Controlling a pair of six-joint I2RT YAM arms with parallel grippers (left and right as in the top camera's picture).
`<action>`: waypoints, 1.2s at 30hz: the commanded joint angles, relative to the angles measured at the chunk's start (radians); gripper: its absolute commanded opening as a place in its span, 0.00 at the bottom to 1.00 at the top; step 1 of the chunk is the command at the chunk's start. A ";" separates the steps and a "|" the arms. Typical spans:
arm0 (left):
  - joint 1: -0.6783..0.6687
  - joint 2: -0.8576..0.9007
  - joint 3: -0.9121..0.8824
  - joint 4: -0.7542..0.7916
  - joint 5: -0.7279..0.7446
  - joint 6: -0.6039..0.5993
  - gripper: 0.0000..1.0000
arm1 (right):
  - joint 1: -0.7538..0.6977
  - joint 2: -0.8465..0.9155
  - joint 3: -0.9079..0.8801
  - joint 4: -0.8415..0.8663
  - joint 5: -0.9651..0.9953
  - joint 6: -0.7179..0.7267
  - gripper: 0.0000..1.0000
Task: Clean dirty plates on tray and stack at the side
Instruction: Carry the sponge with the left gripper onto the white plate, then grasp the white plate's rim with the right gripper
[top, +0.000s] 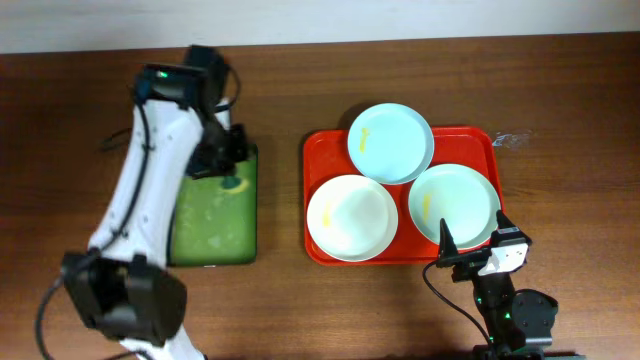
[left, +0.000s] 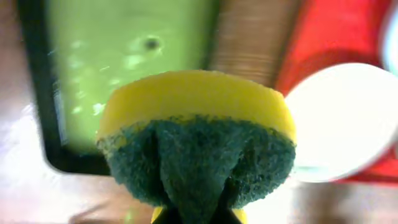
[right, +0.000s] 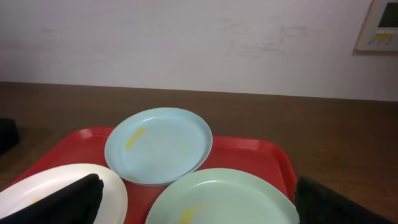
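Three plates lie on the red tray (top: 322, 150): a pale blue one (top: 391, 142) at the back, a white one (top: 351, 216) front left, a pale green-white one (top: 455, 205) front right. The back and right plates carry yellow smears. My left gripper (top: 228, 150) is over the green tray, shut on a yellow sponge with a green scouring pad (left: 196, 140). My right gripper (top: 475, 248) is open at the red tray's front right edge, its fingers (right: 193, 199) above the front part of the right plate (right: 224, 199). The back plate (right: 158, 144) shows beyond it.
A smaller green tray with a dark rim (top: 215, 215) lies left of the red tray, also seen in the left wrist view (left: 118, 56). A strip of bare wooden table (top: 280, 190) separates the trays. A pale wall (right: 199, 43) stands behind the table.
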 joint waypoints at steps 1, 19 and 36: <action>-0.198 -0.002 -0.048 0.128 0.029 -0.127 0.00 | -0.005 -0.007 -0.007 -0.004 0.005 0.001 0.98; -0.455 0.168 -0.213 0.485 0.026 -0.312 0.82 | -0.005 -0.007 -0.007 -0.004 0.005 0.001 0.98; -0.142 0.079 -0.262 0.206 -0.323 -0.313 0.99 | -0.001 -0.007 -0.007 0.155 -0.592 0.417 0.98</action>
